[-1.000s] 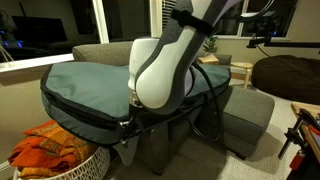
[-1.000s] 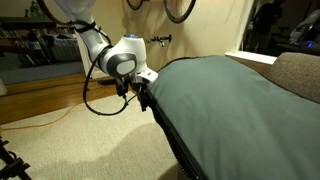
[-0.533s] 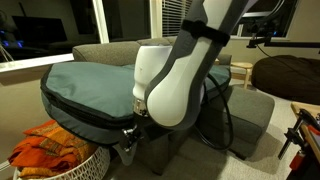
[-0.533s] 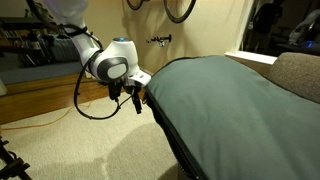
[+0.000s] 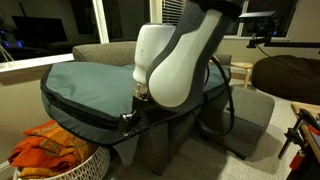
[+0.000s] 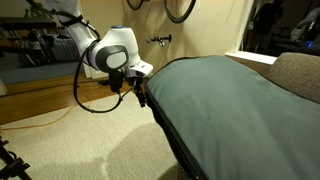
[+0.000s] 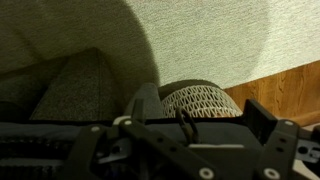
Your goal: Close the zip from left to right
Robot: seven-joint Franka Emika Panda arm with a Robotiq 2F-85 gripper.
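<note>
The teal-grey padded bag (image 5: 90,80) lies flat across the grey sofa (image 5: 100,52), its black-trimmed side hanging over the sofa's front edge. The zip (image 5: 85,110) is a long dark line along that trim. In an exterior view its long axis follows the bag's front side from the far corner to the corner by the arm. In an exterior view the zip (image 6: 165,135) runs from the gripper (image 6: 138,95) down towards the bottom of the frame. The gripper (image 5: 130,115) hangs just beside the bag's corner; whether it touches is unclear. In the wrist view the fingers (image 7: 145,100) stand wide apart, gripping nothing, above a woven basket (image 7: 200,98).
</note>
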